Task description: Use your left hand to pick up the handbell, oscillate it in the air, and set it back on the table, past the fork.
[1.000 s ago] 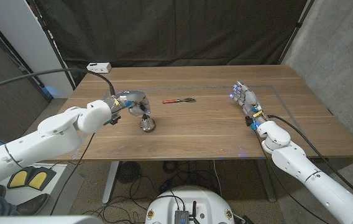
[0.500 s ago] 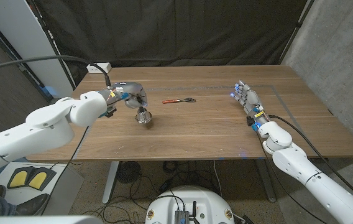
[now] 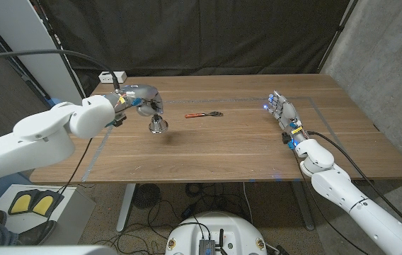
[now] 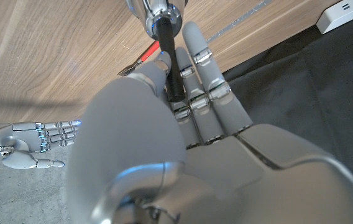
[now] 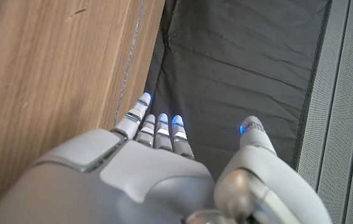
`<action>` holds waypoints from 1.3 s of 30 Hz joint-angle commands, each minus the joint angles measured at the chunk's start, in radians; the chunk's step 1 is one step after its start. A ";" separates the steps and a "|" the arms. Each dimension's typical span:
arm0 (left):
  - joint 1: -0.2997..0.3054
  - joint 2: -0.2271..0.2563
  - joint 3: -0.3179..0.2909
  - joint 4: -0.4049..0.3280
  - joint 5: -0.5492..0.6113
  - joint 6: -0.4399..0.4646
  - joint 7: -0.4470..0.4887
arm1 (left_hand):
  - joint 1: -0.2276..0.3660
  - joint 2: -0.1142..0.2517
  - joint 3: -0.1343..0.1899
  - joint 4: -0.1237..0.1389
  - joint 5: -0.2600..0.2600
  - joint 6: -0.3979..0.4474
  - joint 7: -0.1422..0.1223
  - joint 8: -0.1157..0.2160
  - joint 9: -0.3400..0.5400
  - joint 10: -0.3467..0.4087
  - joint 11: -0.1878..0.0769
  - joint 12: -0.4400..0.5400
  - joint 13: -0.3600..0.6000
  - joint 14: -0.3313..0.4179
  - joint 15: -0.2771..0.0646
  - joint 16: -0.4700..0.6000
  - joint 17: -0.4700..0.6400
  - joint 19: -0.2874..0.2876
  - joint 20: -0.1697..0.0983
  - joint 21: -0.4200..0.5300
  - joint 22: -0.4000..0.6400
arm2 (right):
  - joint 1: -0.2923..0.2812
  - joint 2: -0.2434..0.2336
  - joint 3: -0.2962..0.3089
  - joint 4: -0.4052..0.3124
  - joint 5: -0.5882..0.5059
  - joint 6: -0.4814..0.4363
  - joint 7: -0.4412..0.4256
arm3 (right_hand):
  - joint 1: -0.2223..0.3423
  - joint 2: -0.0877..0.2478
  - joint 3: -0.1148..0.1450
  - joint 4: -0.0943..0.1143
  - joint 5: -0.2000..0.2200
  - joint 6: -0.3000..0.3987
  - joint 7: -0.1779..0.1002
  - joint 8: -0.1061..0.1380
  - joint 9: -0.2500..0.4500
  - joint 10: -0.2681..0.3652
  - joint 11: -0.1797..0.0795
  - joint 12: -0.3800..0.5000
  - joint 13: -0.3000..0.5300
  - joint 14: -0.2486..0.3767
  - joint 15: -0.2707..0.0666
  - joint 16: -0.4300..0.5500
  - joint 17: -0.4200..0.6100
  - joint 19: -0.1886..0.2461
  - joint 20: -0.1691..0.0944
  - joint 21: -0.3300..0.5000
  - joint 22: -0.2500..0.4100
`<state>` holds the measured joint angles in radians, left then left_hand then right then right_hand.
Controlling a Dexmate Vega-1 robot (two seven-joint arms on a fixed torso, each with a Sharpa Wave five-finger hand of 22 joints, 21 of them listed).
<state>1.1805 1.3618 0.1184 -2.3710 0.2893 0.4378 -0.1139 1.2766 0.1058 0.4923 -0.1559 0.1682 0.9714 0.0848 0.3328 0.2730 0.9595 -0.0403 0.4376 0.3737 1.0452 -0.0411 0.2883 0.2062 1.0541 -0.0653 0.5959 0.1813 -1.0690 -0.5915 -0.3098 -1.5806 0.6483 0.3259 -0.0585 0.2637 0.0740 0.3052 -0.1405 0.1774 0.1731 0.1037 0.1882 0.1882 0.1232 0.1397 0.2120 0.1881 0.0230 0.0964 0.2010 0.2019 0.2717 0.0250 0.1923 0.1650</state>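
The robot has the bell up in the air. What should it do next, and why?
Probably swing the bell side to side. The left hand already holds it by its black handle, lifted off the table, so shaking comes before setting it down past the fork.

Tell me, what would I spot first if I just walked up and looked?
Probably the shiny handbell hanging in the air over the table, held by its black handle in the robot's left hand. Next, the red-handled fork lying mid-table, just beyond the bell. At the table's right side the right hand waits with little blue lights on its fingertips.
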 commanded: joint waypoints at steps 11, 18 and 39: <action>-0.014 -0.257 0.044 0.217 -0.043 -0.385 0.275 | 0.010 0.027 -0.002 0.002 0.007 0.001 -0.007 0.008 0.010 0.001 -0.006 0.011 0.117 0.106 -0.112 -0.008 0.002 -0.011 0.005 0.007 0.003 | 0.023 0.007 -0.016 0.003 -0.010 -0.019 -0.001 | 0.009 0.000 -0.005 -0.002 0.001 0.007 0.010 0.004 0.005 -0.002 0.009 -0.001 0.004 0.003 0.003 -0.001 0.002 0.005 -0.002 0.001 0.005; -0.091 -0.446 0.125 0.361 -0.071 -0.591 0.416 | 0.013 0.026 -0.003 -0.002 0.007 0.018 -0.012 0.019 0.016 -0.001 -0.005 0.013 0.132 0.108 -0.109 -0.009 0.003 -0.009 0.006 0.011 0.002 | 0.027 0.013 -0.020 0.012 -0.015 -0.017 -0.006 | 0.009 0.000 -0.005 -0.002 0.001 0.007 0.009 0.004 0.005 -0.002 0.010 -0.001 0.004 0.002 0.002 -0.001 0.002 0.005 -0.002 0.000 0.005; -0.250 -0.767 0.232 0.746 -0.641 -1.242 0.288 | 0.007 0.024 -0.005 0.000 0.005 0.015 -0.020 0.023 0.020 -0.007 -0.017 0.013 0.165 0.096 -0.107 -0.019 0.003 -0.024 0.015 0.014 0.000 | 0.027 0.011 -0.016 0.020 -0.007 -0.033 -0.014 | 0.010 0.001 -0.006 -0.001 0.001 0.009 0.011 0.005 0.004 0.001 0.011 0.000 0.004 0.005 0.003 0.000 0.002 0.008 -0.002 0.001 0.005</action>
<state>0.9977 0.6991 0.2852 -1.7587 0.0591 -0.5233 0.3805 1.2713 0.1111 0.4895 -0.1586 0.1700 0.9823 0.0708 0.3484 0.2905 0.9514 -0.0464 0.4485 0.5003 1.0485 -0.0521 0.2697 0.2071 1.0354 -0.0545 0.6039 0.1816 -1.0421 -0.5780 -0.3291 -1.5653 0.6370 0.3004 -0.0690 0.2637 0.0740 0.3017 -0.1440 0.1774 0.1785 0.1090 0.1882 0.1882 0.1231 0.1395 0.2120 0.1881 0.0230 0.0964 0.2010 0.2023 0.2716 0.0251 0.1923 0.1649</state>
